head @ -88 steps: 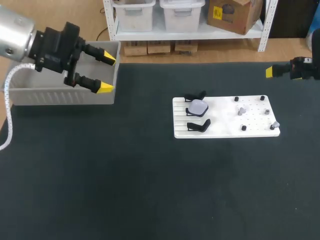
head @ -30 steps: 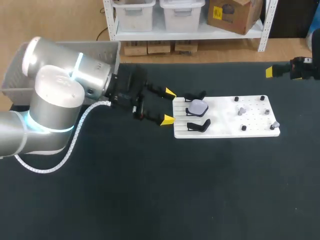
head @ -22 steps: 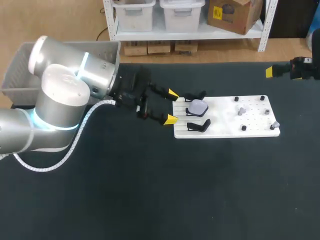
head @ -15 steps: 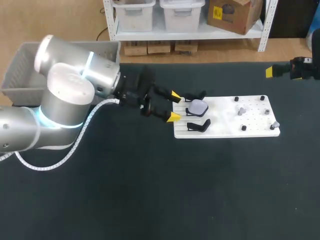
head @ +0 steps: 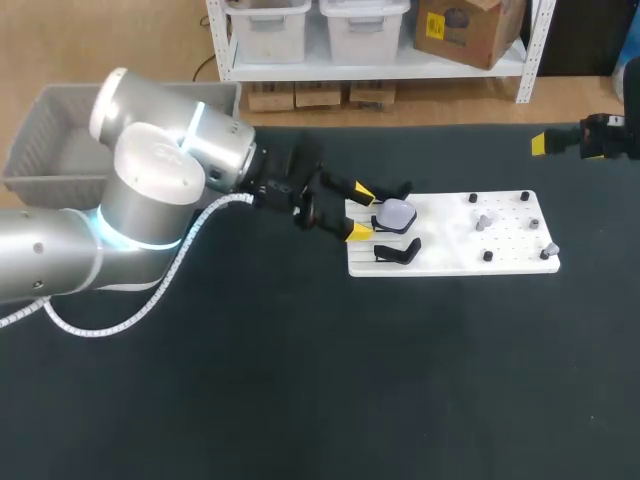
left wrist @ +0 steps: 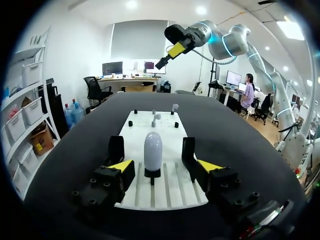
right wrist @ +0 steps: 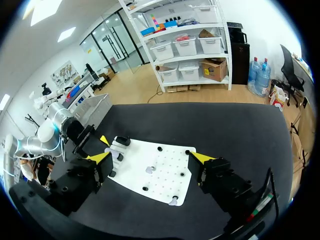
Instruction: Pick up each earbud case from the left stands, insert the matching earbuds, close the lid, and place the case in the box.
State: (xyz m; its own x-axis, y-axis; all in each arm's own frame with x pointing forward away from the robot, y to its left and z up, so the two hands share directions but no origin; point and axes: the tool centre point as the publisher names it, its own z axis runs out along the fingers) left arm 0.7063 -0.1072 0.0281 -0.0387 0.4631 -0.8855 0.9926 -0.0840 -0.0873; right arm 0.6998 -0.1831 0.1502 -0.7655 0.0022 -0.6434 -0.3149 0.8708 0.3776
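I am holding my left gripper (head: 360, 211) released at the near end of the white board (head: 450, 262), its yellow tips spread wide. The earbud case (head: 397, 214) is sitting upright on the middle stand, just ahead of the tips and between their lines. In the left wrist view there is a gap on each side of the case, so neither finger is touching it.

I am judging this as the approach to a pick. The case is not yet grasped, and inserting the earbuds, closing the lid and boxing it are all left to do. The two black stands (head: 398, 252) on either side of the case are showing bare. The small grey earbuds (head: 483, 221) are waiting among the pegs on the far part of the board.

The grey box (head: 60, 165) is standing at the far left corner of the desk (head: 300, 390), well apart from the board. My arm is covering part of it, so I cannot tell what it is holding.

My right gripper (right wrist: 152, 157) is hanging released, well apart from the board and grasping nothing.

I am finding no readable writing on the case, the board or the box.
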